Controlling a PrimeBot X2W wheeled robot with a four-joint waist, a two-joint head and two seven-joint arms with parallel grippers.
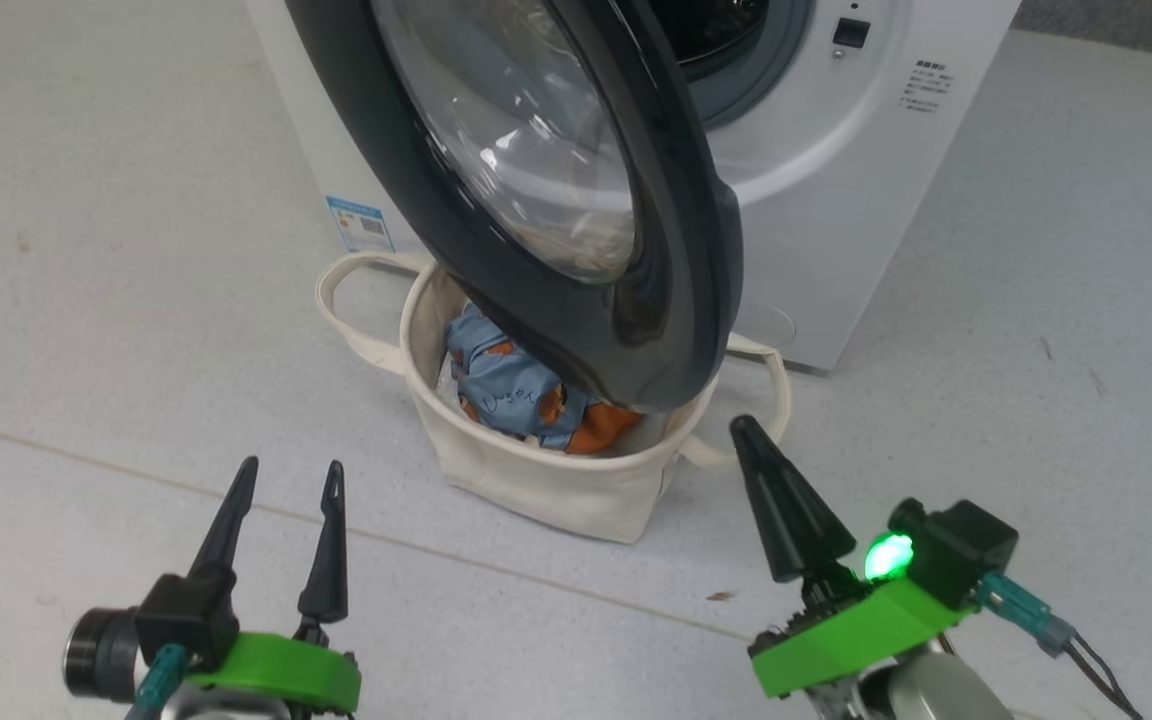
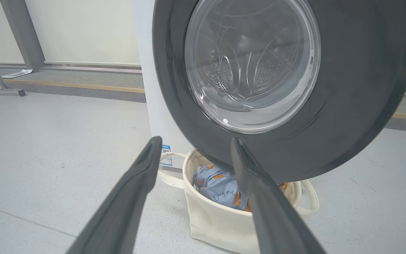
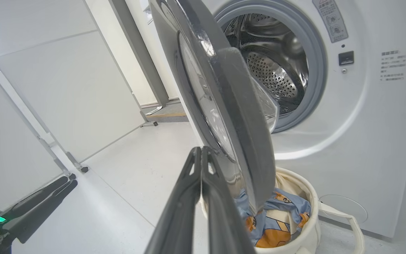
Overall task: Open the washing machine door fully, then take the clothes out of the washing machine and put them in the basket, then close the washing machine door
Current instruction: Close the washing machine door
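Left jaws held wide, right jaws clenched on nothing: the door [image 1: 696, 250] may be glanced off, or the basket [image 1: 536, 490] beneath clipped, on closing

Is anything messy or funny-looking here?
Nothing is spilled or broken. One odd thing: the basket with the clothes sits right under the open washing machine door, whose lower edge hangs over its mouth. Whether they touch, I cannot tell.
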